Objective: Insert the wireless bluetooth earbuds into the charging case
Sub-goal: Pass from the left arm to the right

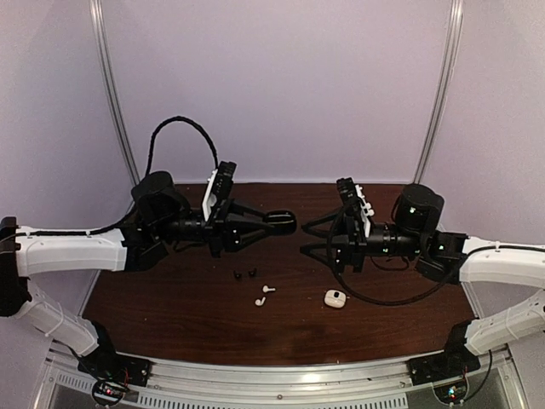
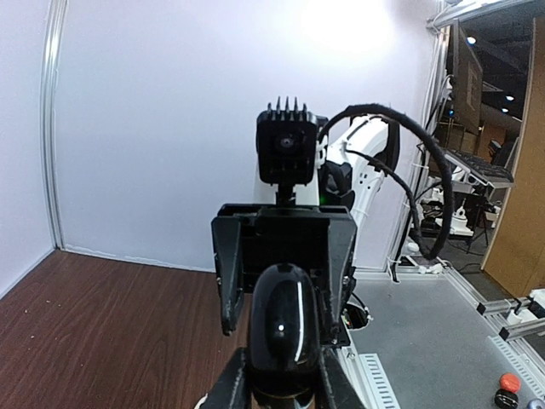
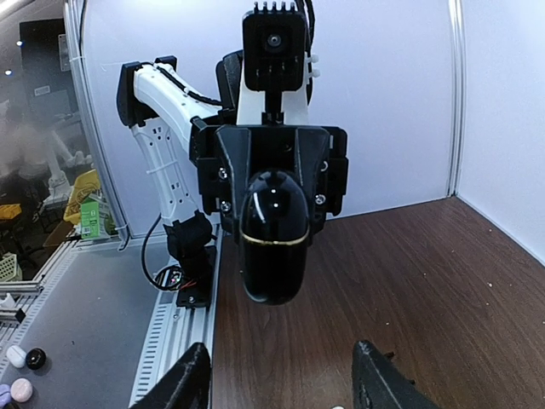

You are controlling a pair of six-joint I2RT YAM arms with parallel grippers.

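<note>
My left gripper (image 1: 274,223) is shut on a glossy black oval charging case (image 1: 283,223), held in the air over the table and pointing right. The case sits at the bottom centre of the left wrist view (image 2: 285,328) and shows in the right wrist view (image 3: 272,239) with a thin gold seam. My right gripper (image 1: 305,238) is open and empty, facing the case a short gap away; its fingers (image 3: 183,383) frame that view's bottom. Two black earbuds (image 1: 245,273) and two white earbuds (image 1: 264,295) lie on the table below. A white charging case (image 1: 335,298) lies to their right.
The dark wooden table (image 1: 170,298) ends at a metal rail (image 1: 281,375) in front. White walls stand behind and at the sides. Black cables (image 1: 383,298) loop above the left arm (image 1: 183,128) and under the right arm.
</note>
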